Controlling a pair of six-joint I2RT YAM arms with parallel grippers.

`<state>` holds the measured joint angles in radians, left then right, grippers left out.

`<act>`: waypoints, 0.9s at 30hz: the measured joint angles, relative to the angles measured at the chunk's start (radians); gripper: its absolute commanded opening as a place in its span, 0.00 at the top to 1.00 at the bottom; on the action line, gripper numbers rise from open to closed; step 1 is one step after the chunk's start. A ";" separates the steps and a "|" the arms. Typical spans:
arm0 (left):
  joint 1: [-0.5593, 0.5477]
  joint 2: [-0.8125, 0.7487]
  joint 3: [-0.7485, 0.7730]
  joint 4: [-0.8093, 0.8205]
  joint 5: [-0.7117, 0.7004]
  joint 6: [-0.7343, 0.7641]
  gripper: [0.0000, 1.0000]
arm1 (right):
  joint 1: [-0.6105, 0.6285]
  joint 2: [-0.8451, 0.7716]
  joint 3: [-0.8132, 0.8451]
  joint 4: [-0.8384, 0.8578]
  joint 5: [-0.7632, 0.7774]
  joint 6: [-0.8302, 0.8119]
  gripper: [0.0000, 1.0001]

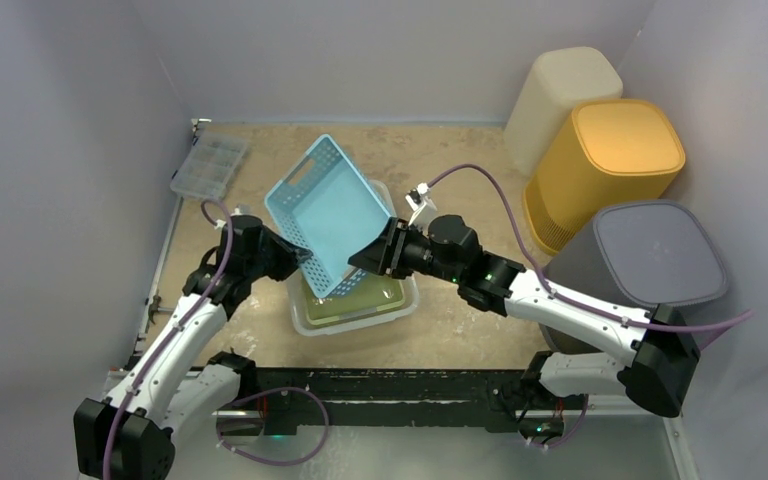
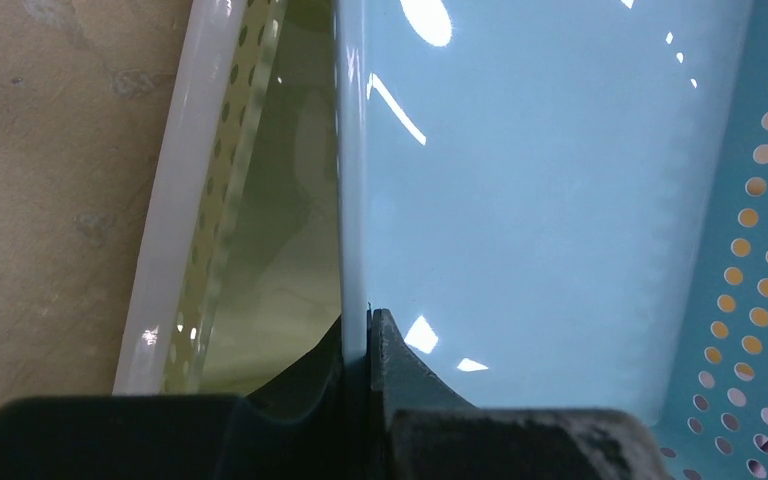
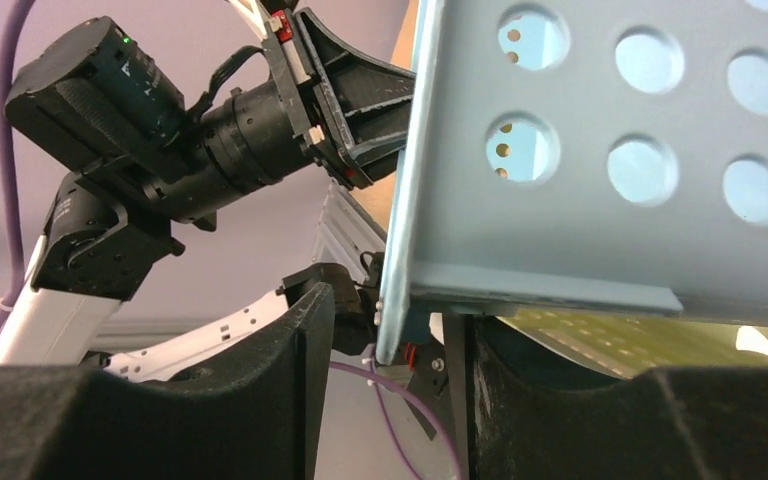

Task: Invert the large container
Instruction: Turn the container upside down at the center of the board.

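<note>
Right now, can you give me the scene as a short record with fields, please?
blue basket: tilted over the clear bin
left gripper: shut on the basket's wall
right gripper: open, jaws astride the basket's edge
clear bin: on the table, green basket inside
task state: blue basket not yet upside down

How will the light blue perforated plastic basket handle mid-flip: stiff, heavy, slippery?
Likely stiff: the light blue perforated plastic basket is held tilted by one edge pinched in the left gripper without visible sag. Probably light: thin holed walls, nothing inside. Its glossy surface suggests it may slip or pivot; the right gripper straddles the rim, not clamped.
</note>
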<state>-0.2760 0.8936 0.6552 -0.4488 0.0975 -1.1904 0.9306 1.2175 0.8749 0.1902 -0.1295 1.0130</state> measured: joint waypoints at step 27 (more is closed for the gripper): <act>0.000 -0.088 -0.068 0.060 0.033 -0.122 1.00 | 0.040 0.008 0.017 0.126 0.170 0.012 0.61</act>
<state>-0.2760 0.8055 0.5869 -0.3885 0.1307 -1.3121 0.9710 1.2255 0.8917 0.3164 0.0402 1.0248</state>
